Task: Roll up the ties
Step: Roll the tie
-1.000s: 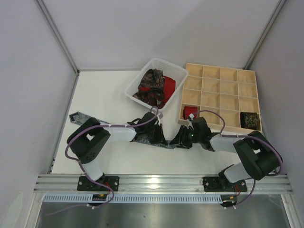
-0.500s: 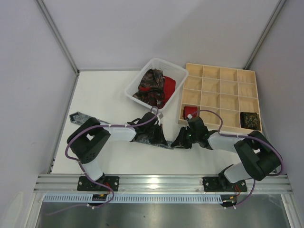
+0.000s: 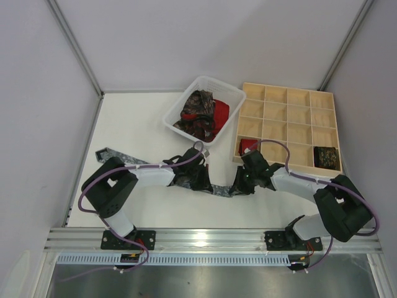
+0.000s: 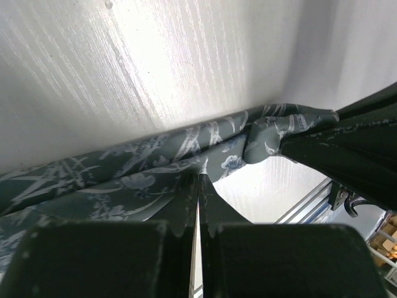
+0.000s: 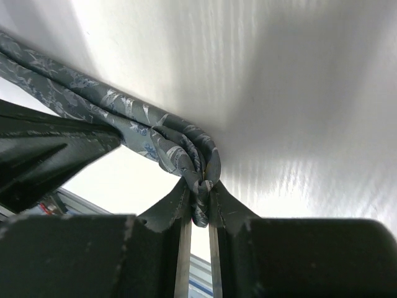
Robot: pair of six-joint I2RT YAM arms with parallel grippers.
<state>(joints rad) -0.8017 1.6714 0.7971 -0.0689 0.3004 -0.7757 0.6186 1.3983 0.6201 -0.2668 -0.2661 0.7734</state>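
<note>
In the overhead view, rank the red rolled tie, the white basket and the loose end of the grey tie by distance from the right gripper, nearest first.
From the right gripper:
1. The red rolled tie, just behind it in the wooden tray.
2. The white basket, farther back and left.
3. The loose end of the grey tie, far left.

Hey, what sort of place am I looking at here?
Most likely a robotics lab test cell: plain white panel walls, two robot arms bolted to an aluminium rail, and staged props, a white plastic basket of red and patterned ties beside a wooden grid tray.
</note>
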